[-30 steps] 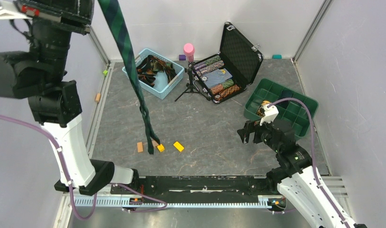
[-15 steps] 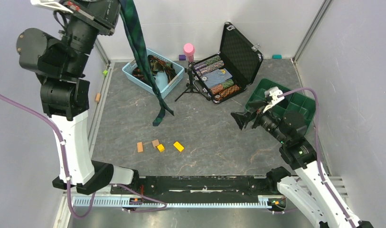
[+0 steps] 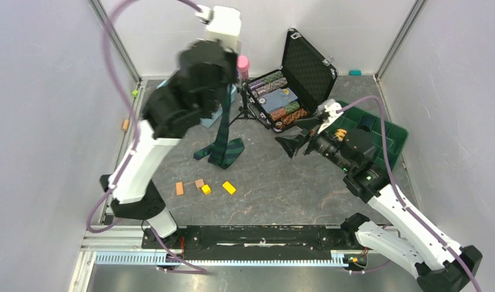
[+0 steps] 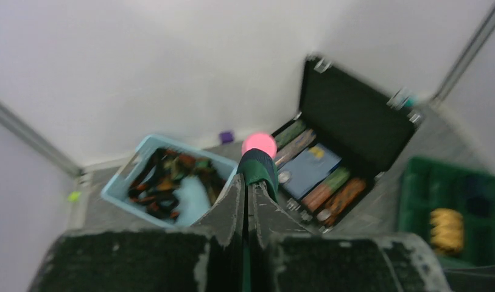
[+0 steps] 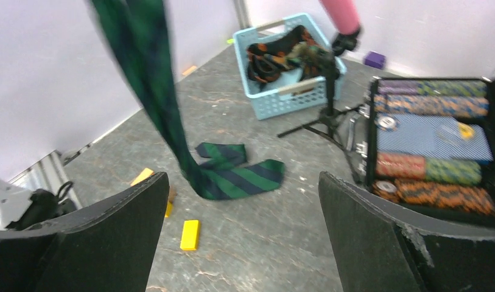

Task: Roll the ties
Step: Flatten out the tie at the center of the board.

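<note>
My left gripper [image 3: 223,85] is shut on the green-and-navy plaid tie [image 3: 223,146], which shows between its fingers in the left wrist view [image 4: 260,167]. The tie hangs down and its wide end lies folded on the table [image 5: 232,173]. My right gripper [image 3: 296,143] is open and empty, right of the tie's folded end and apart from it. Several more ties [image 3: 199,85] lie bunched in the light blue basket [image 3: 202,115].
An open black case [image 3: 302,73] holds rows of poker chips. A small tripod with a pink top [image 3: 242,64] stands between basket and case. A green tray [image 3: 385,137] sits at the right. Small orange and yellow blocks [image 3: 229,187] lie on the near table.
My left arm has swung right and down from high at the left; the tie's hanging end has dropped onto the table and folded. My right gripper has moved forward and left toward it.
</note>
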`<action>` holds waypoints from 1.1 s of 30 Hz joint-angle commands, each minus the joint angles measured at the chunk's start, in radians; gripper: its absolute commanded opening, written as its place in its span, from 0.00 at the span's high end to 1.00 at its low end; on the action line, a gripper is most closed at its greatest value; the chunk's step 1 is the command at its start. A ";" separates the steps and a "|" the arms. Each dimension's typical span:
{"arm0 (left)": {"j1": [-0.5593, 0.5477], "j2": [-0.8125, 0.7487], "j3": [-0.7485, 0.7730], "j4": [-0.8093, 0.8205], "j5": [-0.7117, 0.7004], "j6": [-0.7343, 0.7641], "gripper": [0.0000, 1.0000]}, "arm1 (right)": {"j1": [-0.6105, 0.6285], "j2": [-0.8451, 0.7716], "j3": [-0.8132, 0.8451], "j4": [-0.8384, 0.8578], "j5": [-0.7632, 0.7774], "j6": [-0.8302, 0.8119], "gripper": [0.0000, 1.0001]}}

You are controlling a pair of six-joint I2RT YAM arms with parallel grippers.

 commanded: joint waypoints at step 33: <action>-0.135 -0.018 -0.166 -0.285 -0.172 -0.032 0.98 | 0.289 0.461 0.246 0.686 0.203 0.071 0.01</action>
